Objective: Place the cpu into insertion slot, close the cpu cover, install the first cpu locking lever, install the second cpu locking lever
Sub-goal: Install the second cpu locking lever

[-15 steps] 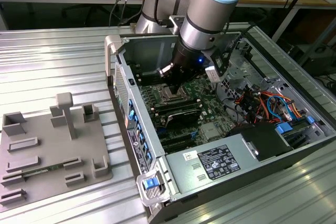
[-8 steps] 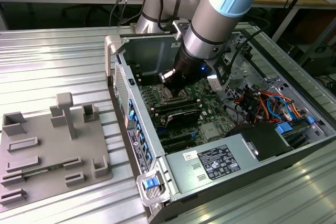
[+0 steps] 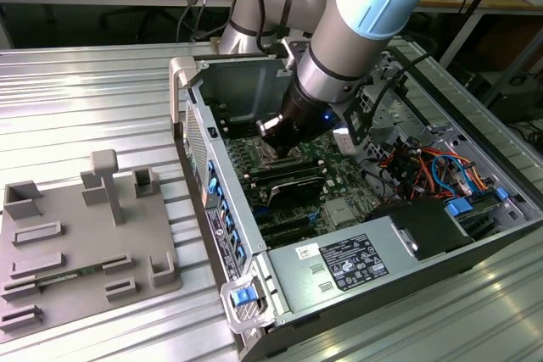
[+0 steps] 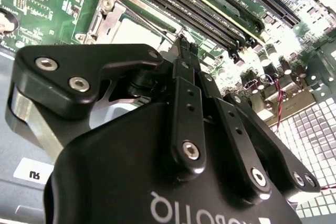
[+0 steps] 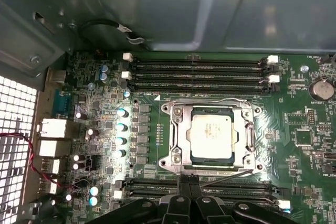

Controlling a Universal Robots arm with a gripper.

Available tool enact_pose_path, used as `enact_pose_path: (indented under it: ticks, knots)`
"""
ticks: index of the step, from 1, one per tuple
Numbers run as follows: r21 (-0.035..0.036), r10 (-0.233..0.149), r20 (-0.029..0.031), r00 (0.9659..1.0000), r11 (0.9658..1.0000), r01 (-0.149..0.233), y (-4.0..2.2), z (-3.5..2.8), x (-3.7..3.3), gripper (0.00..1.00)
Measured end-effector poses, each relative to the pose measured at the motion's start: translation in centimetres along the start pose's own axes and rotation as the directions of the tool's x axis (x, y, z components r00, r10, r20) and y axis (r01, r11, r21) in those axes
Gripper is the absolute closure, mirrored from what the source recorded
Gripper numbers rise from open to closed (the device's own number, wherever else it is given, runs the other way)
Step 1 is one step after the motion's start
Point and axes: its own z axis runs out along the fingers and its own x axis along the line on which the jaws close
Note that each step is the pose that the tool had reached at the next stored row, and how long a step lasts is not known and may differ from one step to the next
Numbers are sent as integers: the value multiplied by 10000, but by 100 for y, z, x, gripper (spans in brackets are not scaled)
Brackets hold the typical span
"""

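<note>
The cpu lies flat in the insertion slot, its silvery-tan face showing through the window of the cpu cover, which is folded down over it. One thin wire lever runs along the socket's far edge. A second wire lever slants along the edge nearest my fingers. My gripper is shut with nothing seen between its fingers, its tips just beside that second lever. In the second wrist view the gripper points down beside the cover. The exterior view shows the gripper low inside the open computer case.
Long black memory slots flank the socket on both sides. The case wall rises close behind the board. Red and blue cables and a power supply fill the case's other end. A grey fixture plate lies at the exterior view's left.
</note>
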Motion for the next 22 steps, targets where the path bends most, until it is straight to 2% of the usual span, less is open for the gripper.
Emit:
enact_pose_path:
  ticks: [6,12,20,22]
  knots:
    - [-28,258,-184,9995,9997,-259,-8,33,4,89]
    - [-134,355,-210,9991,9993,-358,-13,64,4,89]
    - [-184,395,-216,9990,9990,-399,-25,131,39,89]
    - [-218,417,-216,9989,9989,-422,-28,148,40,89]
